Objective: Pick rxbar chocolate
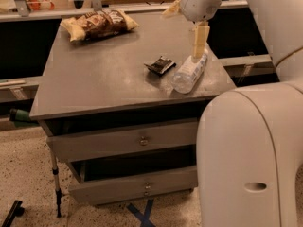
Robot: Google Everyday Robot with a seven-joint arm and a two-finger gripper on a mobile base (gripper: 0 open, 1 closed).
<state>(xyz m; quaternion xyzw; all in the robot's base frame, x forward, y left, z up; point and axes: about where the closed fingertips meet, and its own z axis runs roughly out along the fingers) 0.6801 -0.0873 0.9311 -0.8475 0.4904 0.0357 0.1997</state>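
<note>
The rxbar chocolate (160, 65) is a small flat black glossy wrapper lying on the grey table top (104, 74), right of centre. A clear plastic water bottle (189, 73) lies on its side just right of it, near the table's right edge. My gripper (199, 42) hangs from the white arm above the far end of the bottle, up and to the right of the bar, apart from it. Its pale fingers point down.
A yellow-brown chip bag (98, 23) lies at the table's far left corner. The table has two drawers (142, 140) below. My white arm body (251, 150) fills the right foreground. A counter edge runs behind the table.
</note>
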